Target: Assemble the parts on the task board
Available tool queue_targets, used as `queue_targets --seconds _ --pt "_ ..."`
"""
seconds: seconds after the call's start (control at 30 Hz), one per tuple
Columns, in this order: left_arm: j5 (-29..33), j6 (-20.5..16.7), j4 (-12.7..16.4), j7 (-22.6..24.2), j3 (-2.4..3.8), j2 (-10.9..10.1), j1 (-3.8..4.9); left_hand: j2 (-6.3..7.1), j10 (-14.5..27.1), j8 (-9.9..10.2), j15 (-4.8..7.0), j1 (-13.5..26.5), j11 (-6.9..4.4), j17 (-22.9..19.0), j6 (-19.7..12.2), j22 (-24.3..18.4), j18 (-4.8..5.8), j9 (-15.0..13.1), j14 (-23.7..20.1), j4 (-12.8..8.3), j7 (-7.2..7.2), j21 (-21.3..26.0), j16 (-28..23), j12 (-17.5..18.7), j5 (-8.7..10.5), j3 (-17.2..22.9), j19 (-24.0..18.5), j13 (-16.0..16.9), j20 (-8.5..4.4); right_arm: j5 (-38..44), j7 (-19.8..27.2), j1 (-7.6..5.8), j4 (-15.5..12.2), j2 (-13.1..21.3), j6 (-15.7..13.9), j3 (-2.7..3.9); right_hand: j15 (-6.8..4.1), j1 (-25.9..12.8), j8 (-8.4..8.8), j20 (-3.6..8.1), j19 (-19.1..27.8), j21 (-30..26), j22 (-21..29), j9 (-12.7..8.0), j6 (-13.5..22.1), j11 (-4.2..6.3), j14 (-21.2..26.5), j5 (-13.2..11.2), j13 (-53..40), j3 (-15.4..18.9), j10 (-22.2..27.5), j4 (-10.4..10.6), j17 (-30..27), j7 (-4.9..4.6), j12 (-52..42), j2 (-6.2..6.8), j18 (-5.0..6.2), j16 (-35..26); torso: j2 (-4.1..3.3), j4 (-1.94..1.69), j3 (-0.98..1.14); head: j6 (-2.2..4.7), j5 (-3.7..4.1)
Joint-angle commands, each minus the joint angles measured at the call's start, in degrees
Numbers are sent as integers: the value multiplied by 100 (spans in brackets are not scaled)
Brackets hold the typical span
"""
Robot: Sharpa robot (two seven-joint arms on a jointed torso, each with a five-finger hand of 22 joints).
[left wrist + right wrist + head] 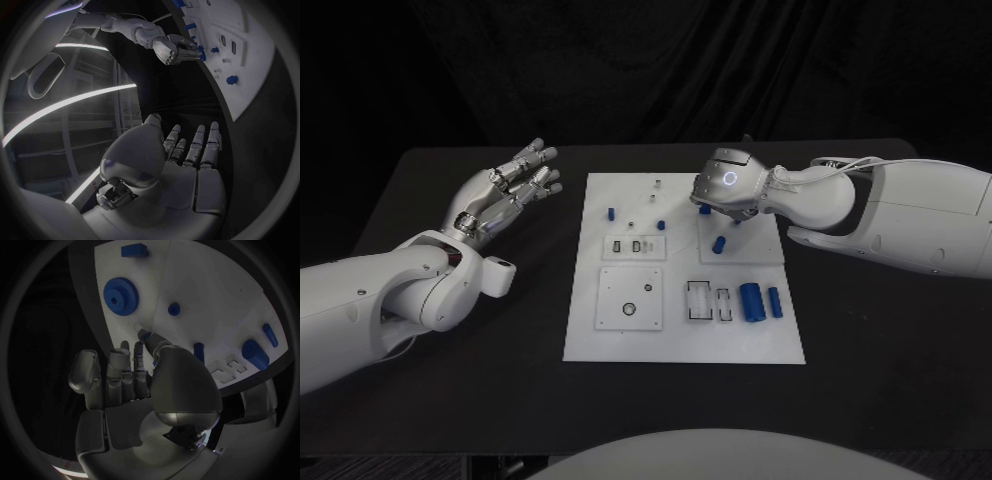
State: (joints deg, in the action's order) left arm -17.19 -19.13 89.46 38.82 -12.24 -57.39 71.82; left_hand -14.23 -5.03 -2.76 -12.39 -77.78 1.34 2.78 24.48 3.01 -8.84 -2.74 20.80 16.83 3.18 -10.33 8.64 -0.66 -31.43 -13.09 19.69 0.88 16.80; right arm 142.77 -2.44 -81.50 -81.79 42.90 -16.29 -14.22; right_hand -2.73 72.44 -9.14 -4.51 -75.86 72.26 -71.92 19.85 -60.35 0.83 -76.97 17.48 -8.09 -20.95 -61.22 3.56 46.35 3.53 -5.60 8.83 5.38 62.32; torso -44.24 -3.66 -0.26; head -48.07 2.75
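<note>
On the task board [678, 345], upright-lying cylinders [750, 301].

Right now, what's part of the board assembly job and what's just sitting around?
Job:
- task board
- blue gear
- two blue cylinders by the clear slots
- small blue pegs
- right hand, over the board's far right, a fingertip at the board
- left hand, off the board, holding nothing

Just there:
- black table
</note>
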Motion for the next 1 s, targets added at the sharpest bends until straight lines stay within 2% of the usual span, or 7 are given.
queue_targets --seconds 0.03,0.53,1.0 --pt "-45 73 1 424 3 -3 9 3 -10 -19 -8 44 44 6 42 -2 46 -3 24 1 9 6 39 -25 15 -8 21 6 -8 64 -76 12 -53 31 -168 2 4 -31 -23 -14 32 -16 -6 9 -21 19 31 3 -5 -27 -6 -12 -7 25 -18 -13 -51 -11 -2 -2 -1 -6 -4" --pt "-45 66 -3 407 3 3 8 -6 -19 -21 -10 49 45 9 59 -1 46 -5 40 0 17 4 49 -27 0 -7 27 8 -8 64 -7 19 -176 148 -52 2 9 -7 -42 -19 73 -71 27 57 -46 30 84 4 -31 -36 36 -45 -99 25 -17 15 -39 -75 0 3 -1 -43 -1" --pt "-45 32 -8 390 3 -9 8 -8 -16 -22 -11 50 48 10 61 -1 46 -5 48 -1 19 1 54 -27 -4 -7 33 8 -8 64 77 23 -227 183 23 2 29 -11 59 -32 155 -184 83 89 124 75 192 7 -89 -69 144 -73 -248 125 -14 82 -19 -184 -6 -3 -1 -77 -12"
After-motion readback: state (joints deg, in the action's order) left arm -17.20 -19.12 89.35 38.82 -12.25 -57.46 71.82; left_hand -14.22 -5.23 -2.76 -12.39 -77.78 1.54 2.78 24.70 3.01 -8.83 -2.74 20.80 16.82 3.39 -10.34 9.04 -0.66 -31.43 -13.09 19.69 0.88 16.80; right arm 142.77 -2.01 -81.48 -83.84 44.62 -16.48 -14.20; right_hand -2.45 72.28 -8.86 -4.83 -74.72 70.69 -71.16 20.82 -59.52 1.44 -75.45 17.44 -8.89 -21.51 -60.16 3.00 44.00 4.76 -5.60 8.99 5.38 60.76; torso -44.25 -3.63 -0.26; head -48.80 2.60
